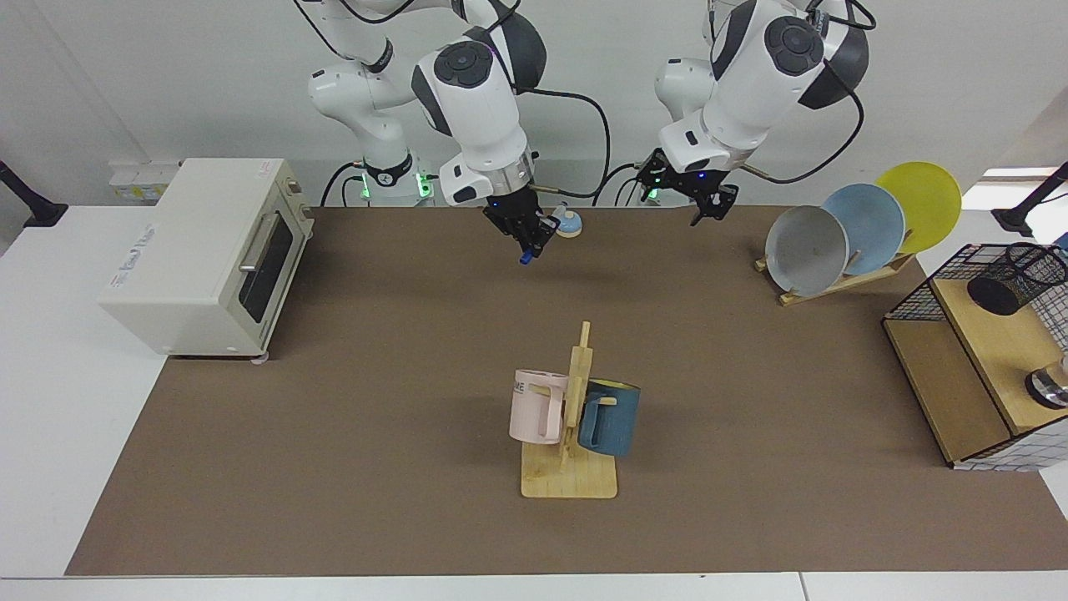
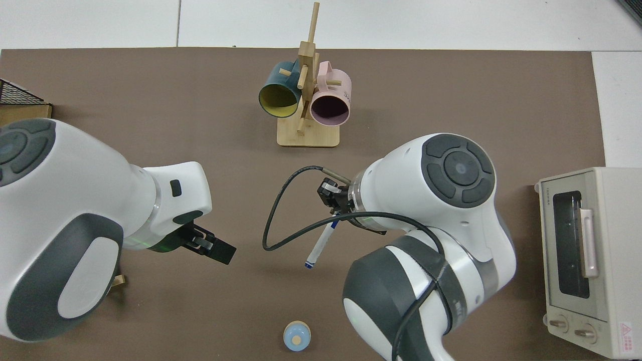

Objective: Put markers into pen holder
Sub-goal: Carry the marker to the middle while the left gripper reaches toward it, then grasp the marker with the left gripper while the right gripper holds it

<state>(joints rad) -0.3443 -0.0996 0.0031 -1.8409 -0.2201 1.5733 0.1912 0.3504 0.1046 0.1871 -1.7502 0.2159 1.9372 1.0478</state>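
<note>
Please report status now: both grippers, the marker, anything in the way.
Right gripper shut on white blue-capped marker, above mat. Left gripper open, empty, facing it. Black wire-mesh pen holder far off on wooden shelf; path open.
</note>
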